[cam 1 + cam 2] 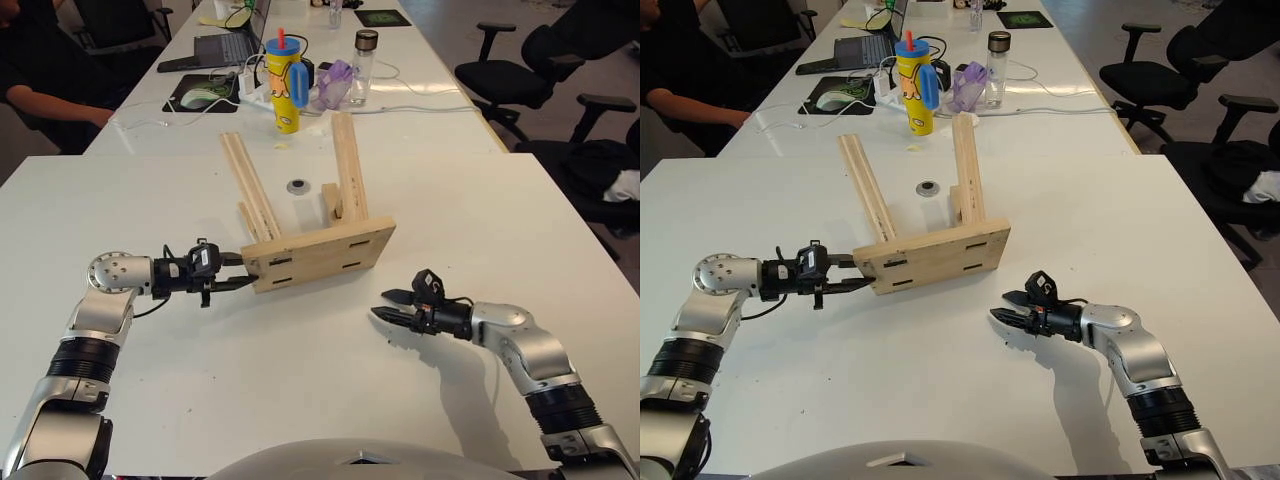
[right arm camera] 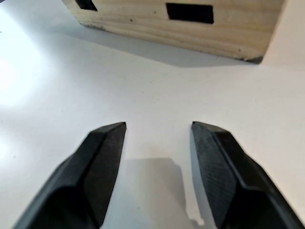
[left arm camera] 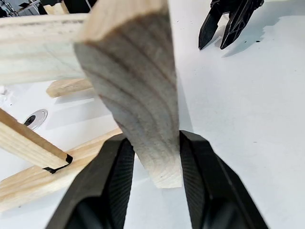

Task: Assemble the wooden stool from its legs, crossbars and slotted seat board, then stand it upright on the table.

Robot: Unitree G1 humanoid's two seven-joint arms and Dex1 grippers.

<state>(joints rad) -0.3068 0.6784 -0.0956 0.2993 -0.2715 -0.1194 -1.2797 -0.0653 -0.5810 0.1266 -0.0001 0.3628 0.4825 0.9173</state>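
Note:
The wooden stool lies on its side on the white table, its slotted seat board standing on edge and facing me. Its legs run away toward the far side, with a crossbar between them. My left gripper is shut on the seat board's left end; the board's edge sits clamped between the black fingers. My right gripper hovers low over the table in front of the board's right end, open with nothing between its fingers. The board lies just ahead of it.
A small round metal disc rests on the table between the legs. On the table behind stand a yellow cup, a clear bottle, a laptop and cables. Office chairs stand at the right. The near table is bare white surface.

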